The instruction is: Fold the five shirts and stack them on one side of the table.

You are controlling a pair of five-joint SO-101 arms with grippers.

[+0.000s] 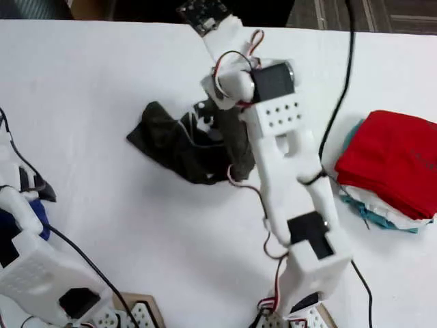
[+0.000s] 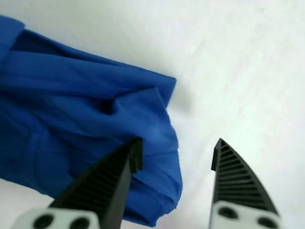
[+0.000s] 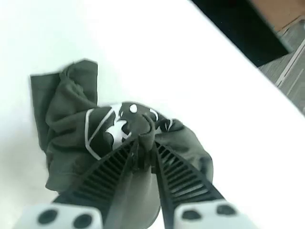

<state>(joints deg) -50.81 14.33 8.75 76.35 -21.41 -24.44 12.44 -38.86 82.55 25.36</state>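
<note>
Right now the right tool (image 3: 143, 151) is clenched on a pinch of the crumpled dark grey-green cloth shirt (image 3: 71, 124). Its ribbed jaws are pressed together over a raised ridge of fabric just beside the shirt's white print. In the high view that shirt lies bunched near the middle of the white counter (image 1: 89, 75), under the arm's end. The left tool (image 2: 177, 145) is released, jaws spread wide, and hovers over the edge of a rumpled bright blue cloth shirt (image 2: 71, 119) at the counter's left side, near that arm's base. Well apart, at the right side, sits a stack of folded shirts (image 1: 389, 157), red on top with white and teal beneath. Both loose shirts look light, limp and unlikely to hold a shape. A pinch mid-body would probably lift a drooping bundle rather than a flat panel. A hem corner or shoulder seam seems the better place to take hold, with the second tool pinning or pulling the opposite edge so the cloth spreads flat on the counter.
</note>
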